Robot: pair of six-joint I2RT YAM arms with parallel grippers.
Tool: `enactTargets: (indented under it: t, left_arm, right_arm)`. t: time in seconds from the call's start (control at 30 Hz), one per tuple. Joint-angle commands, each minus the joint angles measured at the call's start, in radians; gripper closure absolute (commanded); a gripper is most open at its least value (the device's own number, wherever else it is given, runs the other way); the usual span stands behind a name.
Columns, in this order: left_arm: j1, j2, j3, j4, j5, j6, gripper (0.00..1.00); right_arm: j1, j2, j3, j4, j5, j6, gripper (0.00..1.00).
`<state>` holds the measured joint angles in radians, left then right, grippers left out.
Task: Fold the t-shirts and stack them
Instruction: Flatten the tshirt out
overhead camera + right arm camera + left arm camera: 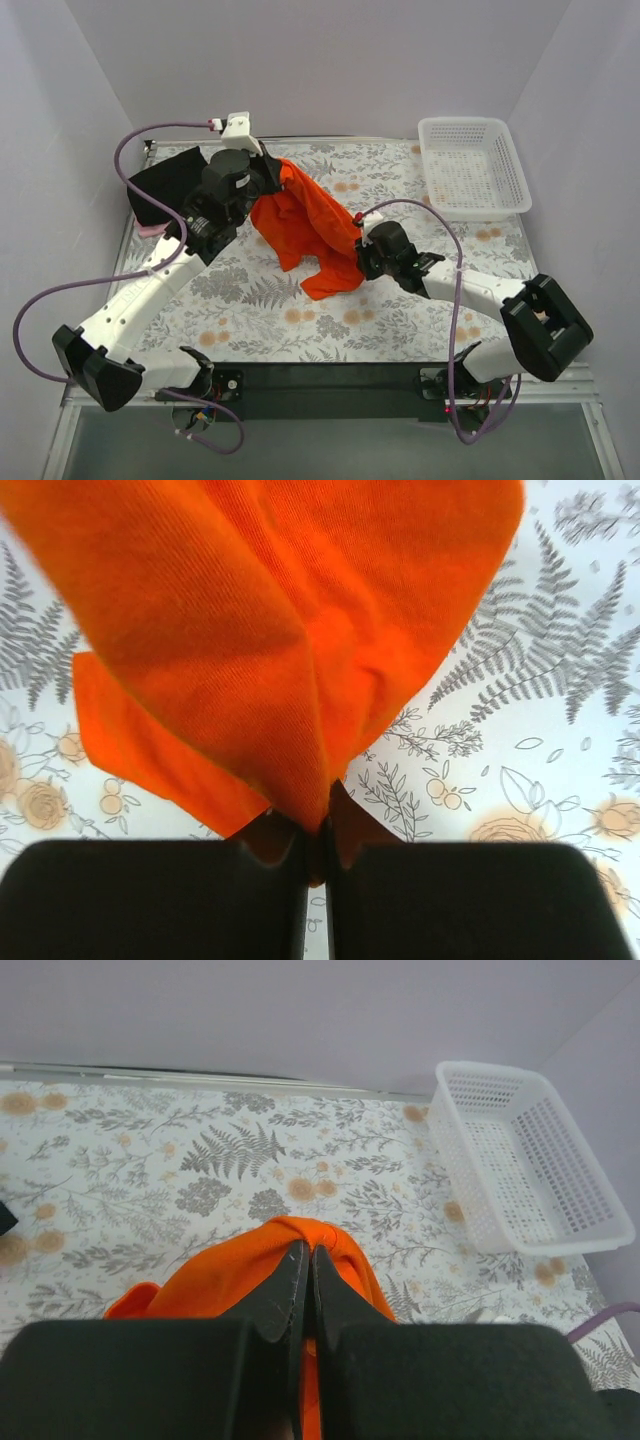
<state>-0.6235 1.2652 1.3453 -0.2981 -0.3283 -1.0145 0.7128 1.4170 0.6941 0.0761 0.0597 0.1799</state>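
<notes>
The orange t-shirt (305, 225) hangs bunched between my two arms over the middle of the floral table. My left gripper (272, 172) is shut on its upper far edge, and the orange t-shirt (225, 1270) drapes over the closed fingers in the left wrist view. My right gripper (362, 258) is shut on the lower right edge; the orange t-shirt (270, 630) fans out from the closed jaws in the right wrist view. A black t-shirt (165, 185) lies at the far left behind the left arm, with a bit of pale pink t-shirt (150, 231) peeking from under it.
A white mesh basket (472, 165) stands at the far right corner, the same basket (530, 1160) showing in the left wrist view. Purple cables loop over both arms. Grey walls close the table on three sides.
</notes>
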Motion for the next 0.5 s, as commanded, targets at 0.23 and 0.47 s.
enactTargets:
  t: [0.23,0.47]
  left_arm:
    - [0.050,-0.237,-0.162,-0.013,-0.051,-0.062,1.00]
    - [0.144,-0.152,-0.130,-0.067,0.007,-0.073,1.00]
  right_arm:
    - [0.017,-0.436,0.077,-0.114,0.063,-0.074,0.99]
    - [-0.005,-0.410,0.237,-0.217,0.183,-0.140,0.99]
